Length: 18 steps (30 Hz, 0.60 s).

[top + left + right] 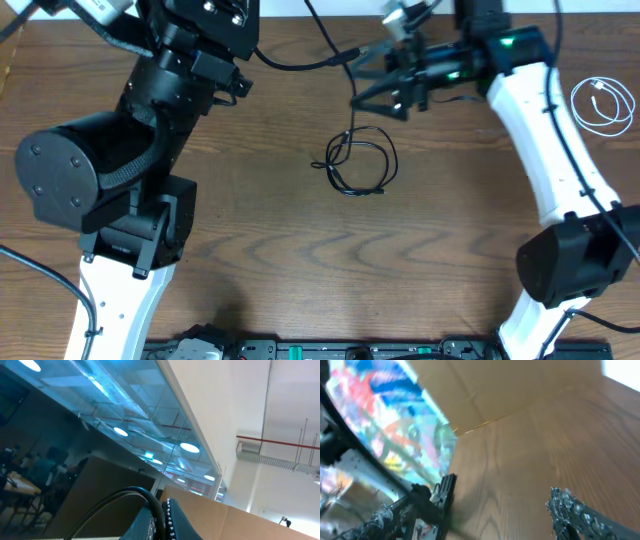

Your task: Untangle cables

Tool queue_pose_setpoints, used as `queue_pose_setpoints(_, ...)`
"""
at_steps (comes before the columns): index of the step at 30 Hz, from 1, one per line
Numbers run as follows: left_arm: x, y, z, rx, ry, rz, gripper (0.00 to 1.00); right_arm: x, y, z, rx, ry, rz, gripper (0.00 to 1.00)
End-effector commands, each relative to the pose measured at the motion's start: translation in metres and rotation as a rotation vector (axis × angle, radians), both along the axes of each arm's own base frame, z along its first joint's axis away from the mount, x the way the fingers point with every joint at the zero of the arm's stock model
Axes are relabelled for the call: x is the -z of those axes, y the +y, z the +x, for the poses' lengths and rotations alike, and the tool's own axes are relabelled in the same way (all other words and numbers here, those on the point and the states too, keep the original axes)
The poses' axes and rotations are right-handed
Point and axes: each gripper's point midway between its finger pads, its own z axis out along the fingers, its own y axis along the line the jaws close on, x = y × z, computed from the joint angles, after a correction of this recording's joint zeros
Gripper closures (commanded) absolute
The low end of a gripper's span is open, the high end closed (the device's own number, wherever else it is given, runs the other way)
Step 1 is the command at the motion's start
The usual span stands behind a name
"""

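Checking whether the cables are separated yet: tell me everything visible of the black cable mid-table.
The black cable is a thin dark cord lying partly on the wooden table near its middle, loosely coiled in a few overlapping loops, with what looks like a small plug at the lower edge. One strand runs toward the open right pincer beyond it; whether they touch cannot be told. The white cable lies far to the right, not touching it.

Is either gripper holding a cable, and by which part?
The left gripper holds the black cable near one end. The right gripper is open and empty, the left gripper shut; the white cable lies free.
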Motion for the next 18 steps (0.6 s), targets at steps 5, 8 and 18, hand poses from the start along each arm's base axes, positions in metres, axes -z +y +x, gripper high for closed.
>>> queue_pose_setpoints(5, -0.001, 0.003, 0.0, -0.009, 0.035, 0.006, 0.92, -0.012, 0.037, -0.017, -0.093, -0.081, 0.041, 0.81)
queue_pose_setpoints(8, 0.019, -0.002, 0.014, -0.009, 0.133, 0.04, 0.93, -0.005, 0.04, 0.015, 0.077, 0.035, -0.065, 0.99)
queue_pose_setpoints(18, 0.129, -0.015, 0.054, -0.093, 0.483, 0.349, 0.92, -0.043, -0.054, 0.102, 0.792, 0.086, -0.201, 0.99)
